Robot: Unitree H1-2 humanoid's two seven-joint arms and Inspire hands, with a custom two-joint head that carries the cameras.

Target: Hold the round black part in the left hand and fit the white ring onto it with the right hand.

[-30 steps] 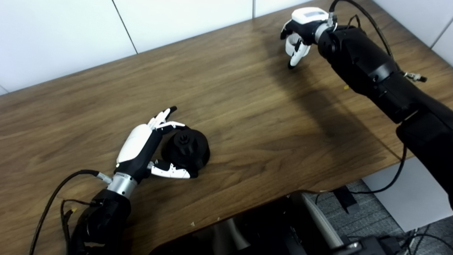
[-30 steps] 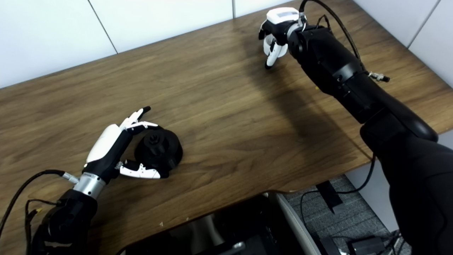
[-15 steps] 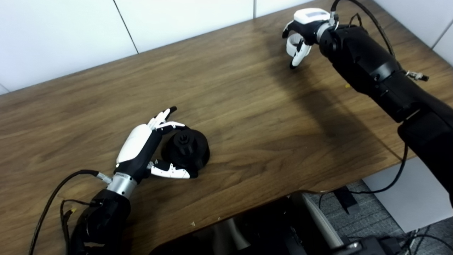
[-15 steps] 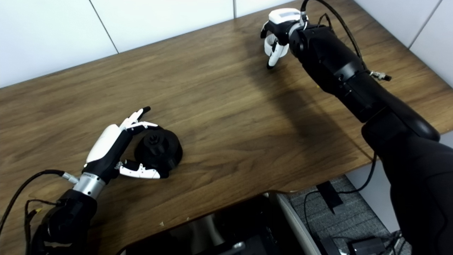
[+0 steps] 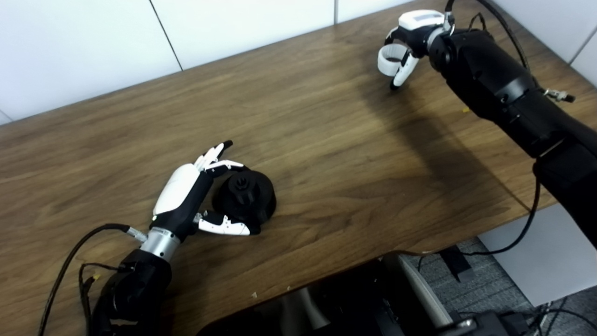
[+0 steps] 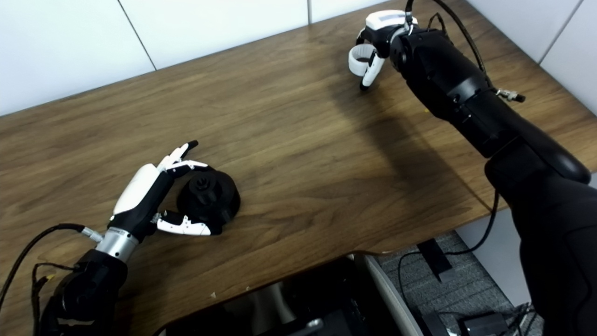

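At two o'clock, the right hand (image 5: 406, 46) is drawing back from the white ring (image 5: 388, 59), which stays on the desk (image 5: 326, 140); the left hand (image 5: 196, 198) is loosely cupping the round black part (image 5: 247, 196) at eight o'clock.

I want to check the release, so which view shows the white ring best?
The left eye view: the white ring shows as an open loop beside the right hand. The right eye view shows it too, slightly more overlapped by fingers.
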